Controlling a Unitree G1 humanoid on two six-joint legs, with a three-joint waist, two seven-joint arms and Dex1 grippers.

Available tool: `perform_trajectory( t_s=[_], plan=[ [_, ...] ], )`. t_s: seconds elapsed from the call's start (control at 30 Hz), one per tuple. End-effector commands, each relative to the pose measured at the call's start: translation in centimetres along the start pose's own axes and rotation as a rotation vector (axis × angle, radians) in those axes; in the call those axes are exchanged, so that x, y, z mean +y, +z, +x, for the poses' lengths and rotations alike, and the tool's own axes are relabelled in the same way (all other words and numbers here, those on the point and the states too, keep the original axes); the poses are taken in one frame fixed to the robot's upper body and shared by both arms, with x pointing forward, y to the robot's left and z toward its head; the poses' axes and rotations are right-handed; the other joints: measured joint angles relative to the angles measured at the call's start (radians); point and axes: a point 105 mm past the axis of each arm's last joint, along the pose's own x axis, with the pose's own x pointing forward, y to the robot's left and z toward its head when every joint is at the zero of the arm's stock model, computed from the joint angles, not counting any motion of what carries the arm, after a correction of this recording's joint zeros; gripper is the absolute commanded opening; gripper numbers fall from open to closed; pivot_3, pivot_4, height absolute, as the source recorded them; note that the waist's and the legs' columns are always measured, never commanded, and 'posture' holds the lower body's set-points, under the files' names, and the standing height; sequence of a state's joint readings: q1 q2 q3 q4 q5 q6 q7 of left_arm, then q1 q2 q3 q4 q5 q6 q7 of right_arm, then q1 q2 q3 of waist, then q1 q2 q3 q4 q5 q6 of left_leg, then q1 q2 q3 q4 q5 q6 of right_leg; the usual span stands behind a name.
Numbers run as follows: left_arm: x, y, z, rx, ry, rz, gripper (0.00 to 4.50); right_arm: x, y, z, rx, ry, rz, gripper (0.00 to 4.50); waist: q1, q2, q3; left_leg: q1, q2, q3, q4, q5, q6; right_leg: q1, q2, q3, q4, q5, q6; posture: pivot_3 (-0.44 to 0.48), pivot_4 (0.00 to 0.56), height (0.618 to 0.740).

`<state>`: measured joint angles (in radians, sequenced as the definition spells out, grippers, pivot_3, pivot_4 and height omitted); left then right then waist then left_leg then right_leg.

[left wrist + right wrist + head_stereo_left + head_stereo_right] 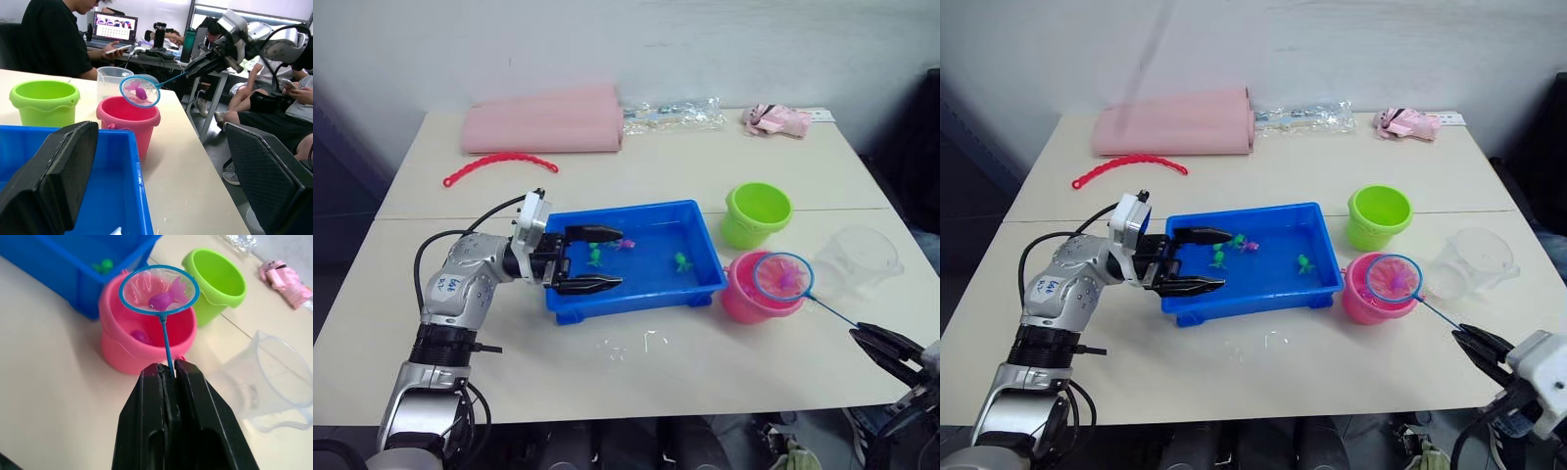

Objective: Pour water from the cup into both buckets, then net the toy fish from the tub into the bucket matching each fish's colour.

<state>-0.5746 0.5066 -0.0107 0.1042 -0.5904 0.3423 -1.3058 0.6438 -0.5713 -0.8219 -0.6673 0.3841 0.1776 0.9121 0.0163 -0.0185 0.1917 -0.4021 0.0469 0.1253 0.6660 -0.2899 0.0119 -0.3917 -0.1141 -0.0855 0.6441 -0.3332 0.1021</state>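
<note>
The right claw point(168, 373) is clamped tight on the thin handle of the net point(160, 289), fingers pressed together around it. Follow that handle out and the hoop hangs right over the mouth of the pink bucket point(117, 350), with a purple-pink fish point(164, 297) lying in the mesh. Down inside the bucket there's another pink fish point(139, 336) at the bottom. Just beside the pink bucket, on its far side, stands the green bucket point(756, 213), upright and close to the tub's corner. The clear cup point(859, 257) sits upright on the table to the right of both buckets, near the net's handle.

Over on the other side, the left claw point(594, 260) is spread wide open, holding nothing, its two fingers point(591, 233) reaching over the left end of the blue tub point(607, 302). In the tub's water, three green fish point(682, 261) and a small pink one point(626, 244) are scattered across the middle.

At the back of the table lie a pink roll point(543, 124), a red wavy strip point(499, 164), a clear plastic wrapper point(672, 115) and a pink cloth point(775, 119).
</note>
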Motion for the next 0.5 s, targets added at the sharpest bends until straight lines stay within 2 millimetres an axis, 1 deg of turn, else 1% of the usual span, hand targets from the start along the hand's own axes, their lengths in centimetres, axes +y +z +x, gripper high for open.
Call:
perform_trajectory(
  t_s=[0.03, 0.1, 0.17, 0.23, 0.27, 0.3, 0.4, 0.5],
  plan=[
    [-0.3, 0.4, 0.4, -0.002, -0.02, 0.028, 4.47, -0.5, -0.9, 0.6, 0.008, -0.072, -0.28, 0.0, -0.001, 0.0, 0.0, 0.0, 0.0, 0.0, 0.0, 0.0, -0.001, 0.0, 0.0, 0.0, 0.0, 0.0, 0.0, 0.0, 0.15, 0.74],
    [-0.4, 0.3, 0.5, -0.002, -0.017, 0.028, 4.47, -1.0, -1.0, 1.0, -0.006, -0.111, -0.344, 0.0, -0.001, 0.0, 0.0, 0.0, 0.0, 0.0, 0.0, 0.001, -0.001, 0.0, 0.0, 0.0, 0.0, 0.0, 0.0, 0.0, 0.15, 0.74],
    [-0.5, 0.3, 0.6, -0.006, -0.006, 0.029, 4.47, -1.3, -0.9, 1.4, -0.024, -0.135, -0.46, 0.0, -0.001, 0.0, 0.0, 0.0, 0.0, 0.0, 0.0, 0.001, -0.001, 0.0, 0.0, 0.0, 0.001, 0.0, 0.0, 0.0, 0.15, 0.74],
    [-0.6, 0.3, 0.7, -0.009, 0.002, 0.029, 4.47, -1.2, -0.6, 1.7, -0.039, -0.116, -0.621, 0.0, -0.001, 0.0, 0.0, 0.0, 0.0, 0.0, 0.0, 0.001, -0.001, 0.0, 0.0, 0.0, 0.001, 0.0, 0.0, 0.0, 0.15, 0.74],
    [-0.7, 0.3, 0.7, -0.012, 0.008, 0.03, 4.47, -1.4, -0.6, 1.8, -0.022, -0.114, -0.742, 0.0, -0.002, 0.0, 0.0, 0.0, 0.0, 0.0, 0.0, 0.001, -0.002, 0.0, 0.0, 0.0, 0.001, 0.0, 0.0, 0.0, 0.15, 0.74],
    [-0.7, 0.3, 0.8, -0.013, 0.012, 0.03, 4.47, -1.6, -0.7, 1.8, -0.011, -0.109, -0.825, 0.0, -0.002, 0.0, 0.0, 0.0, 0.0, 0.0, 0.0, 0.001, -0.002, 0.0, 0.0, 0.001, 0.001, 0.0, 0.0, 0.0, 0.15, 0.74],
    [-0.8, 0.4, 0.8, -0.015, 0.027, 0.032, 4.47, -1.9, -1.2, 1.6, -0.001, -0.092, -0.988, 0.0, 0.0, 0.0, 0.0, 0.001, 0.001, 0.0, 0.0, 0.002, -0.002, 0.0, 0.0, 0.001, 0.001, 0.0, 0.0, 0.0, 0.15, 0.74],
    [-0.8, 0.4, 0.8, -0.015, 0.037, 0.033, 4.47, -2.1, -1.5, 1.5, -0.01, -0.09, -1.088, 0.0, 0.0, 0.0, 0.0, 0.001, 0.0, 0.0, 0.0, 0.002, -0.002, 0.0, 0.0, 0.001, 0.001, 0.0, 0.0, 0.0, 0.15, 0.74]
  ],
)
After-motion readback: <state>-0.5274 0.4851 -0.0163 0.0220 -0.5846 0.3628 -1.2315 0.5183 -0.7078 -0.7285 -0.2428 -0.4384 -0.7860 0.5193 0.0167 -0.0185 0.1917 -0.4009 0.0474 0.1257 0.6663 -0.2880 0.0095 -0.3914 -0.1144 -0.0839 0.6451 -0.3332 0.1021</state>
